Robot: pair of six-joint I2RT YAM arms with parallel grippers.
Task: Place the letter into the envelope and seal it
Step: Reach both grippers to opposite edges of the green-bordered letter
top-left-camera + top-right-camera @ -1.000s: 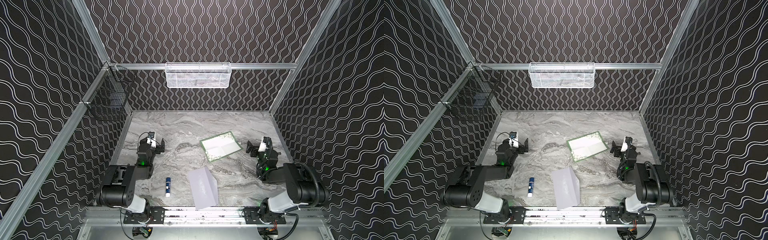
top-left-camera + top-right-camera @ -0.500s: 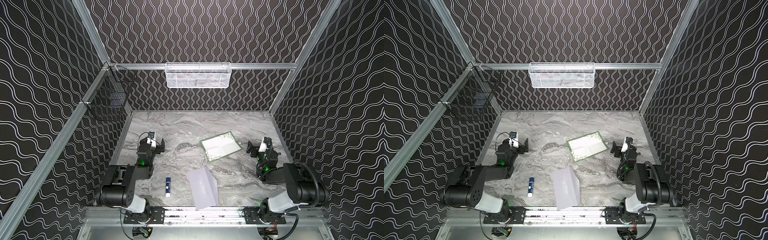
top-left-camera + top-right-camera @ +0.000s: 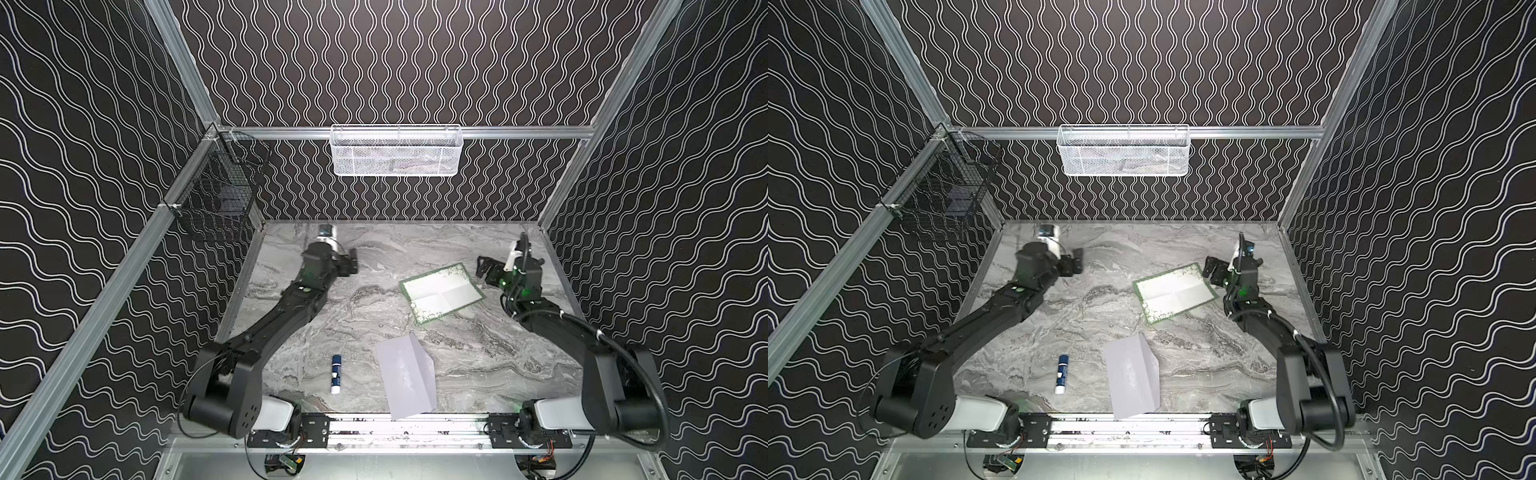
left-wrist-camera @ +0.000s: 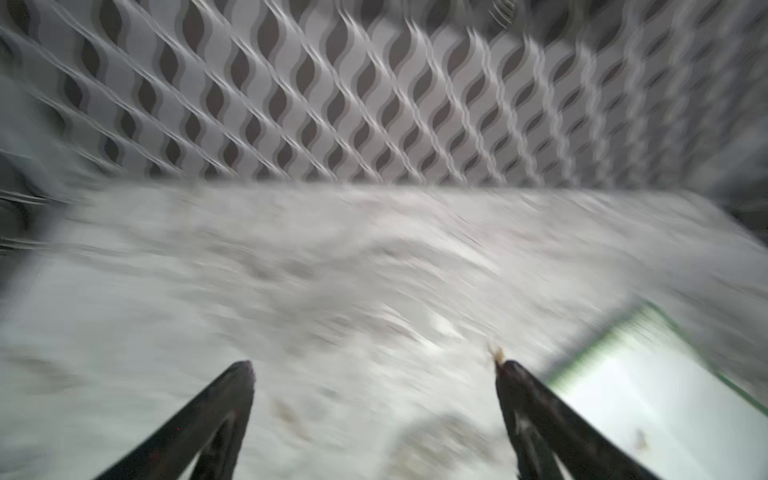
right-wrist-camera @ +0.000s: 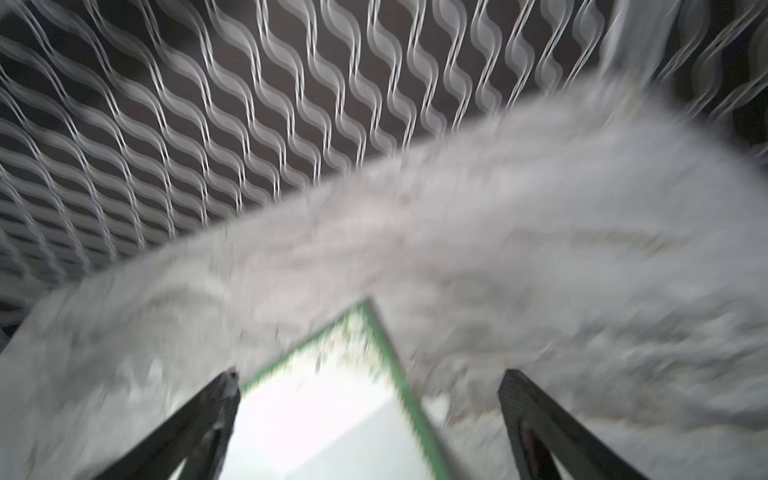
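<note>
Green-bordered letter [image 3: 442,293] lies flat beside the spread right gripper [image 3: 486,271]; left gripper [image 3: 352,264] spread, empty.

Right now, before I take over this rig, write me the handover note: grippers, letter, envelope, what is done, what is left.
Left gripper: open, empty, over bare table at the far left, apart from the letter.
Right gripper: open, empty, at the letter's far right corner. It is well above the paper, not touching it; the wrist view is blurred.
Letter: flat, unfolded, right of centre.
Envelope: flat at the front edge, apart from the letter. Glue stick lies to its left.
Done: nothing; the letter is outside the envelope.
Left: pick up the letter, slide it in, seal the envelope.
</note>
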